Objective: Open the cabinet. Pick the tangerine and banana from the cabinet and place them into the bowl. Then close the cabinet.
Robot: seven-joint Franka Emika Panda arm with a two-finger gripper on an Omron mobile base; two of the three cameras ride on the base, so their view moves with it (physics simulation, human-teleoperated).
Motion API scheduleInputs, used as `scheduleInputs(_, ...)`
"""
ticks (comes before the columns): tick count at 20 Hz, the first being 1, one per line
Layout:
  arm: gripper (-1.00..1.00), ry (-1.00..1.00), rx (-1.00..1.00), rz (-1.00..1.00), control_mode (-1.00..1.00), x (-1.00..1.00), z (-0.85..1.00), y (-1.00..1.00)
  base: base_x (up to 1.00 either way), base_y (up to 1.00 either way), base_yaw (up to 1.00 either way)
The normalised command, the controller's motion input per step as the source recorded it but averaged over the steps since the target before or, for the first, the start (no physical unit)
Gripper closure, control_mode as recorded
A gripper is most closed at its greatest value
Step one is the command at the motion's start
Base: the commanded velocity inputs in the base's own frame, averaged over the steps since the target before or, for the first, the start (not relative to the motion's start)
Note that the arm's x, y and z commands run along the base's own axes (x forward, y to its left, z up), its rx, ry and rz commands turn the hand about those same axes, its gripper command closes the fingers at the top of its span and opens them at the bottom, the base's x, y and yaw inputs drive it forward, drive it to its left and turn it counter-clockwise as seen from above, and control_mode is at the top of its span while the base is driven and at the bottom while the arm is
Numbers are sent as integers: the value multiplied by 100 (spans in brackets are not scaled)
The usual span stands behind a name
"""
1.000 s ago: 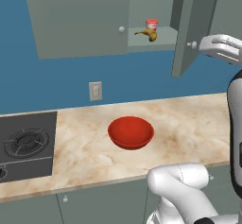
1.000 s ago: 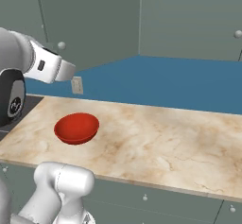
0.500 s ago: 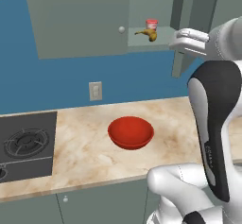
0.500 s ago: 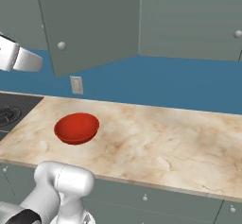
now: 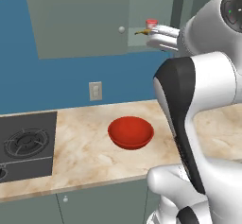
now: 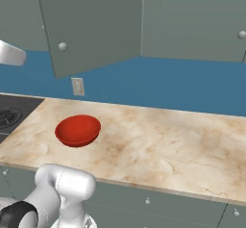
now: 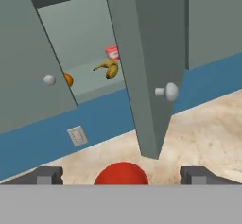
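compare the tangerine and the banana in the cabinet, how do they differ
Shape: the tangerine is round; the banana is long and curved.
Colour: the tangerine is bright orange; the banana is dull yellow.
Visibility: the closed left door half hides the tangerine; the banana lies in full view beside a red-and-white cup.
Both are small and rest on the same shelf of the cabinet.

Arm (image 5: 198,105) is glossy white, chunky rounded shells with dark black joint bands, a round dark cap up top, and two small dark grey finger tips (image 7: 47,175).
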Motion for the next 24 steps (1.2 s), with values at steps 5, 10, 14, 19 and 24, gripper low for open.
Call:
scheduleInputs(5,-100,-1,-16,-10,-100,70,-26,0,0,0,0)
scheduleInputs(10,-100,-2,-14,-7,-100,48,-22,4,0,0,0)
scheduleInputs(14,-100,-7,-11,-5,-100,29,-4,18,0,0,0)
scheduleInputs(19,-100,-1,-7,-9,-100,33,0,2,0,0,0)
scheduleInputs(24,-100,0,-4,-8,-100,37,0,0,0,0,0)
